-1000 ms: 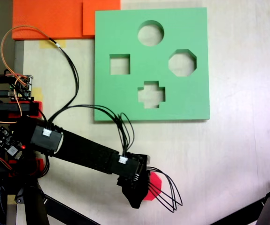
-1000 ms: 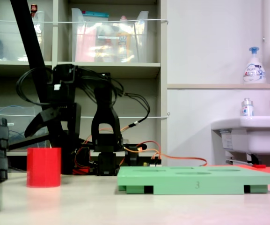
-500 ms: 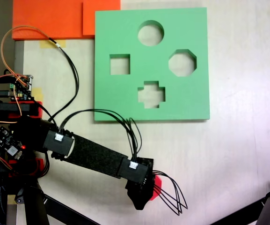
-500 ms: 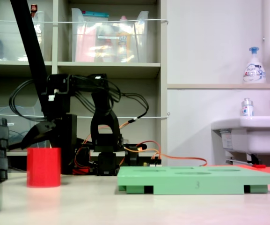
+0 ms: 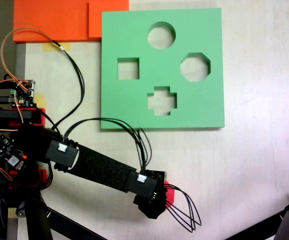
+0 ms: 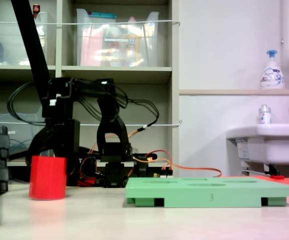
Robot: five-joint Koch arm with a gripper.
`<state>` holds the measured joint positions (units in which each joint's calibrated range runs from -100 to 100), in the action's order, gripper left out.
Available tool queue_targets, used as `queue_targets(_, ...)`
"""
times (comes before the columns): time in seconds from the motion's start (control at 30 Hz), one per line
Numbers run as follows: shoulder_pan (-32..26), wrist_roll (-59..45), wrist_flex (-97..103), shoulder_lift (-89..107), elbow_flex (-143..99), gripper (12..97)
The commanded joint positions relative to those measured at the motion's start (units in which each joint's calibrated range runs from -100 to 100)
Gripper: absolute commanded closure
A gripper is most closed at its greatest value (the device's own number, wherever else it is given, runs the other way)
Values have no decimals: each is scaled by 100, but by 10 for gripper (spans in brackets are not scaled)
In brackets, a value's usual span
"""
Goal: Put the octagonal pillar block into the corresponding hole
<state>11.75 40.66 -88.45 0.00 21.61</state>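
Reaching low over the table, arm: stretched from its base at the left of the top-down fixed view toward the lower middle, well below the green board.
Gripper (image 5: 157,207): sits directly over the red block; in the side fixed view (image 6: 43,150) a dark finger slants down to the block's upper left edge.
Gripper state: jaws lie around the block's top, but whether they are pressing it or spread cannot be told.
Octagonal pillar block (image 5: 168,194): from above, just a red sliver showing at the gripper's right side.
Block, side view (image 6: 47,177): standing on the table, well left of the green board, apart from it.
Block axis: long axis close to vertical, top face up; it leans slightly, top edge a little to the right of the base.
Green board (image 5: 134,100): flat on the table, square, with four cutouts; the side view (image 6: 184,192) shows a "3" on its front edge.
Corresponding hole (image 5: 195,67): eight-sided cutout at the board's right side, open, right of the square cutout and above-right of the cross cutout.
Round cutout (image 5: 161,35): near the board's top edge, up-left of the octagonal hole.
Cables (image 5: 184,210): black loops hanging off the gripper, right of the block.
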Motion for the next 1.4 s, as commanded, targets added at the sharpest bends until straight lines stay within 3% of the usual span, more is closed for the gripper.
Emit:
queue_targets(0.0,10,-49,154,28,-147,646)
queue_targets(0.47,-156,103,-549,2444,-565,661)
queue_targets(0.8,-781,733,-1117,3813,-516,661)
queue_targets(1.0,-1460,1475,-924,3338,292,673)
queue_targets(1.37,-2286,2613,-924,321,3004,674)
